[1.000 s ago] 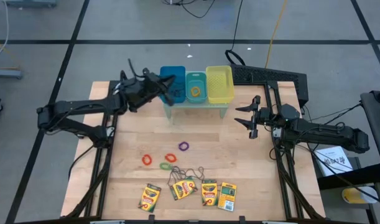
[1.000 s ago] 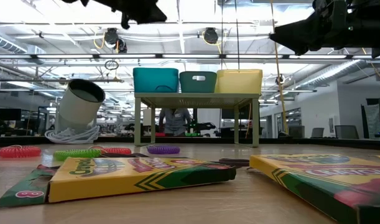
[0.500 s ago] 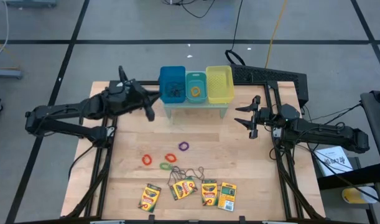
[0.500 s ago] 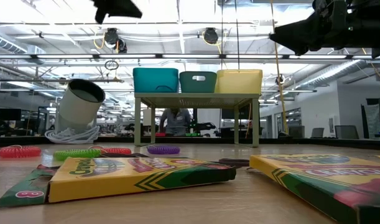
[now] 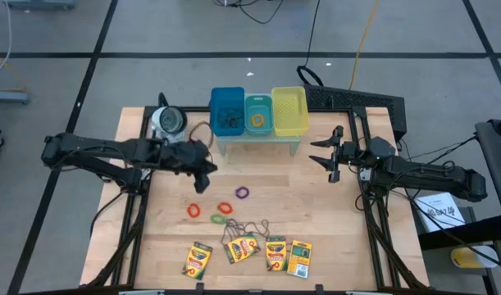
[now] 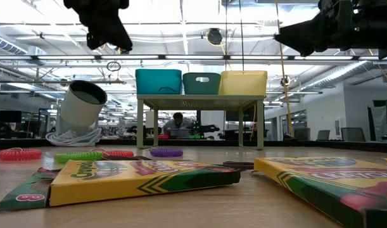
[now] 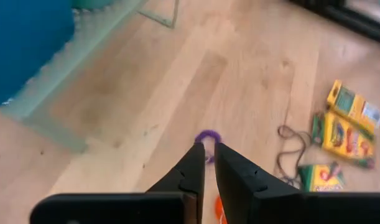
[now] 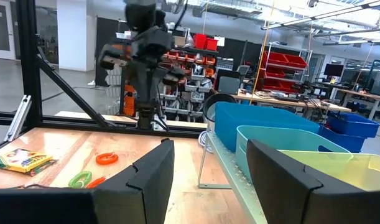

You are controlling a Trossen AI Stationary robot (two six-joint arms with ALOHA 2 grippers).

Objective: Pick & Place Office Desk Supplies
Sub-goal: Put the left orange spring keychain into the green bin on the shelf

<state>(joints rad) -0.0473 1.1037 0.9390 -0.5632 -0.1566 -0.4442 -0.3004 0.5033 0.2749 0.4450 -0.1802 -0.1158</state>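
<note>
- On the table's near half, the supplies lie loose: purple band (image 5: pixel 243 193), green band (image 5: pixel 224 208), red band (image 5: pixel 193 211) and an orange one (image 5: pixel 217 219) in a loose cluster at mid-table.
- Nearer the front edge, four crayon boxes (image 5: pixel 248 255) in a rough row, wiry loops (image 5: pixel 243 229) tangled just behind them. All flat on the wood, nothing stacked; open to a pick from above.
- One ring (image 5: pixel 257 122) already sits in the teal bin (image 5: pixel 258 104); dark small items show in the blue bin (image 5: pixel 227 97). Yellow bin (image 5: pixel 289 101) looks bare. My read: sorting is under way, most of it left to do.
- Bins stand side by side on a low stand at the table's far edge.
- Left gripper (image 5: pixel 202 166) hangs above the table between the blue bin and the bands, fingers (image 7: pixel 193 167) narrow, almost together, holding nothing. In its wrist view the purple band (image 7: pixel 208 138) lies just beyond the tips, but I judge the left red band the likely next target; the fingers would need to spread first.
- Right gripper (image 5: pixel 330 156) waits right of the stand, well off the supplies, fingers about half open and empty.
- Silvery roll (image 5: pixel 167 121) sits far left by the blue bin, clear of the work.
</note>
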